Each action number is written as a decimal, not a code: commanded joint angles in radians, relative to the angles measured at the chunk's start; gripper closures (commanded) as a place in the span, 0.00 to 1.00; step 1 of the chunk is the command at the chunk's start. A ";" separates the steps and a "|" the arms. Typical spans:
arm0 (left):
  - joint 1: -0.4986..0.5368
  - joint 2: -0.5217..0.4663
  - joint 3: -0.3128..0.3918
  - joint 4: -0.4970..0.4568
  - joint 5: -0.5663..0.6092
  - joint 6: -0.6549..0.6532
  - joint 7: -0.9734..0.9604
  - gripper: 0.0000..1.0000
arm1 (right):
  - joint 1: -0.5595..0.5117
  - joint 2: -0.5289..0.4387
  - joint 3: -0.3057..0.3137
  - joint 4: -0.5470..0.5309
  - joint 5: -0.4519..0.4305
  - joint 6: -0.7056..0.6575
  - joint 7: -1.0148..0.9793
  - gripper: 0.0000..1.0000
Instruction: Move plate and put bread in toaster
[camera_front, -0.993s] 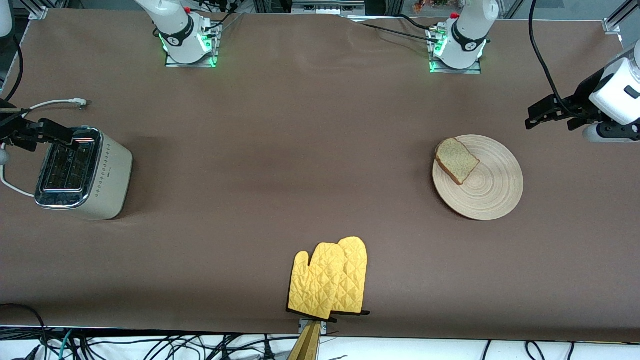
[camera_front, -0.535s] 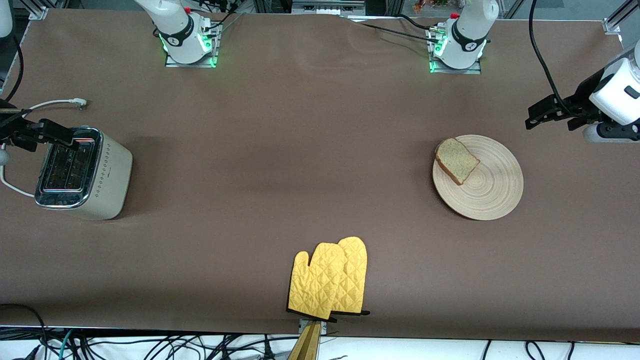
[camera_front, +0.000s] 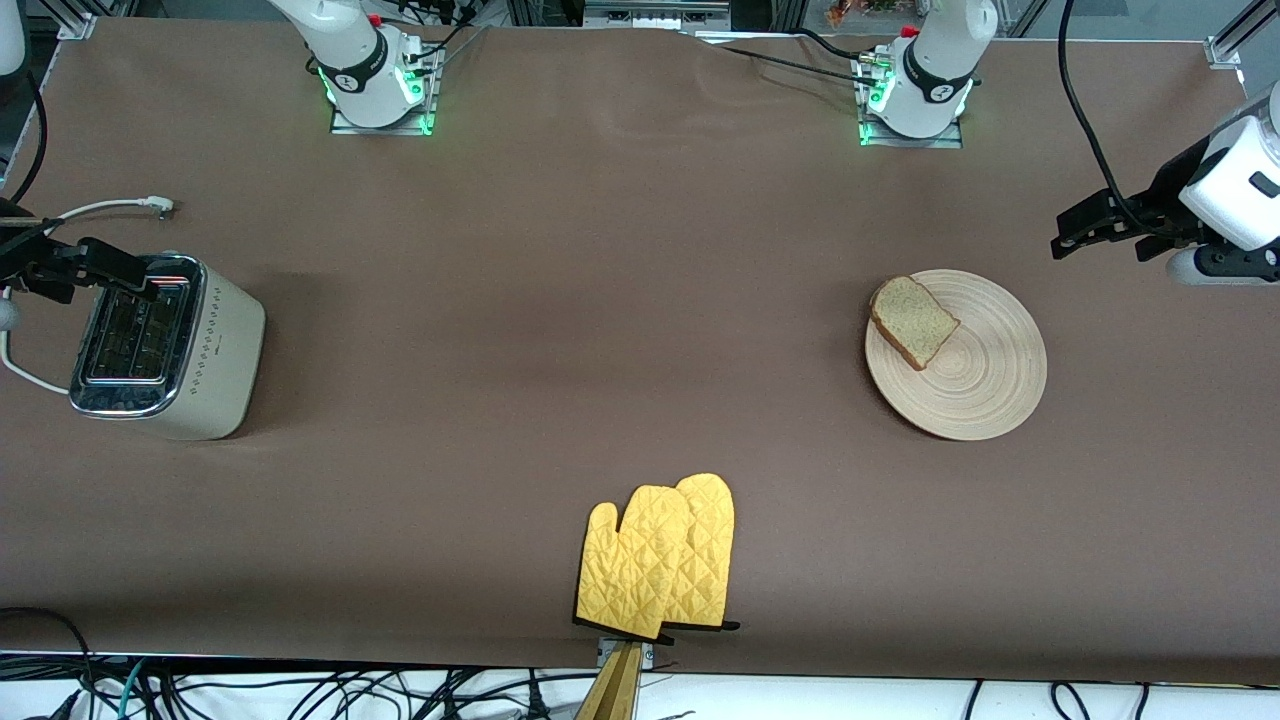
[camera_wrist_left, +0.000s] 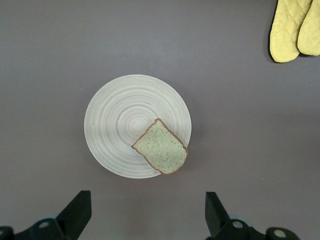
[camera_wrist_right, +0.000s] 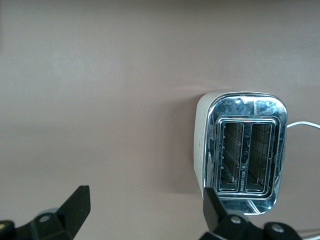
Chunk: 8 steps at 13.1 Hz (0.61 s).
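Observation:
The light wooden plate (camera_front: 975, 380) lies toward the left arm's end of the table; in the left wrist view the plate (camera_wrist_left: 115, 125) shows its ring grooves. The speckled bread (camera_front: 913, 320) rests on its rim and overhangs it slightly; the bread (camera_wrist_left: 161, 147) shows whole there. My left gripper (camera_front: 1078, 232) hangs open and empty over bare table beside the plate, its fingers (camera_wrist_left: 79, 210) spread wide. The cream toaster (camera_front: 165, 345) stands at the right arm's end with both slots empty. My right gripper (camera_front: 95, 265) hovers open and empty over the toaster's (camera_wrist_right: 245, 150) end that faces the bases.
A pair of yellow oven mitts (camera_front: 660, 560) lies near the table's front edge, midway along it; the mitts (camera_wrist_left: 292, 30) also show in the left wrist view. The toaster's white cord (camera_front: 100, 208) trails toward the bases. Brown cloth covers the table between toaster and plate.

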 joint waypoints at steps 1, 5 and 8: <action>0.002 0.013 0.000 0.029 -0.007 -0.006 0.007 0.00 | -0.010 0.000 0.004 0.010 0.017 -0.012 -0.007 0.00; 0.000 0.024 0.000 0.029 -0.007 -0.006 0.007 0.00 | -0.010 0.000 0.004 0.010 0.017 -0.012 -0.007 0.00; 0.003 0.024 0.000 0.029 -0.007 -0.006 0.009 0.00 | -0.010 0.000 0.004 0.010 0.017 -0.012 -0.007 0.00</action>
